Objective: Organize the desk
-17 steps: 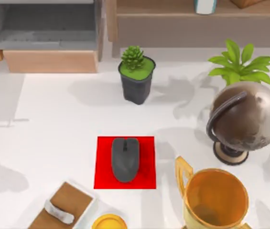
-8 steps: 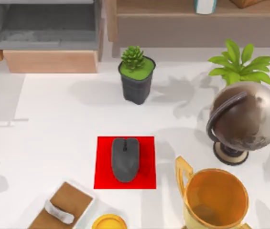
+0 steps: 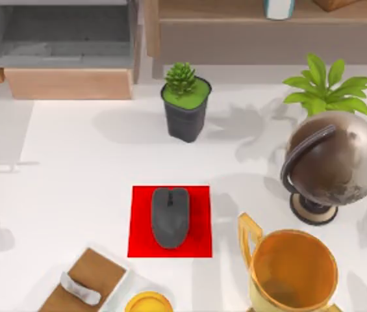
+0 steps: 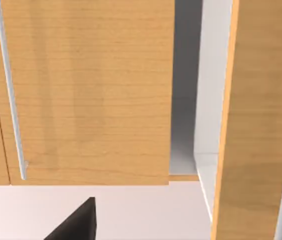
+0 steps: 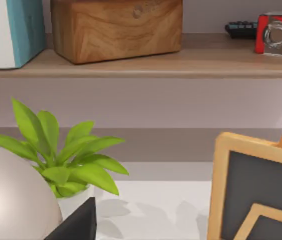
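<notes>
The wide flat white desk [image 3: 79,175] spans the top view from edge to edge. Near its centre lies a small red square mat [image 3: 170,221], and a dark grey computer mouse [image 3: 169,216] rests on it, long axis running 12 to 6 o'clock. At 12 o'clock from the mat, well apart, stands a green succulent in a black pot [image 3: 185,101]. At 3 o'clock sits a bronze-toned globe on a dark ring base [image 3: 332,162], with a leafy green plant [image 3: 326,86] just behind it at 12 o'clock. A gold trophy cup with handle [image 3: 291,270] stands at 5 o'clock from the mat. At 7 o'clock lies a brown flat board with a white object on it [image 3: 82,286]; a yellow round item [image 3: 148,303] is just beside it.

A light-wood shelf unit [image 3: 69,49] runs along the far edge.

The left wrist view faces a light-wood cabinet door with a slim metal handle [image 4: 11,95]. The right wrist view faces a wooden shelf carrying a wooden block [image 5: 116,27].

Jaw state of the left and right grippers: cannot tell.
</notes>
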`<act>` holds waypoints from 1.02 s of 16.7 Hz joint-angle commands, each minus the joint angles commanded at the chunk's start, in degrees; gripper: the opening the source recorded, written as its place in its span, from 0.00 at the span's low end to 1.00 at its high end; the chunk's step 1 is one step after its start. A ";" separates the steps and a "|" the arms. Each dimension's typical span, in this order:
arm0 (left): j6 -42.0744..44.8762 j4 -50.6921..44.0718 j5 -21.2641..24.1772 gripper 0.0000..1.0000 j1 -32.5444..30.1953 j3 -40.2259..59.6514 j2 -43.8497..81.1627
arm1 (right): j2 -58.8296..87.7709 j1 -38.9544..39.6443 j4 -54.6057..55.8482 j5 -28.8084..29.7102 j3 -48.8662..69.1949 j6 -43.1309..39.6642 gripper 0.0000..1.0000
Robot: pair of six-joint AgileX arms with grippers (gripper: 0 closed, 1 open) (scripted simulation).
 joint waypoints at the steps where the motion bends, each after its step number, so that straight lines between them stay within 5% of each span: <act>1: -0.01 -0.51 -0.73 1.00 -0.73 0.91 0.38 | 0.00 0.00 0.00 0.00 0.00 0.00 1.00; 6: -0.03 -0.95 -1.36 1.00 -1.36 1.71 0.71 | 0.00 0.00 0.00 0.00 0.00 0.00 1.00; 17: -0.03 -0.95 -1.36 0.17 -1.36 1.71 0.71 | 0.00 0.00 0.00 0.00 0.00 0.00 1.00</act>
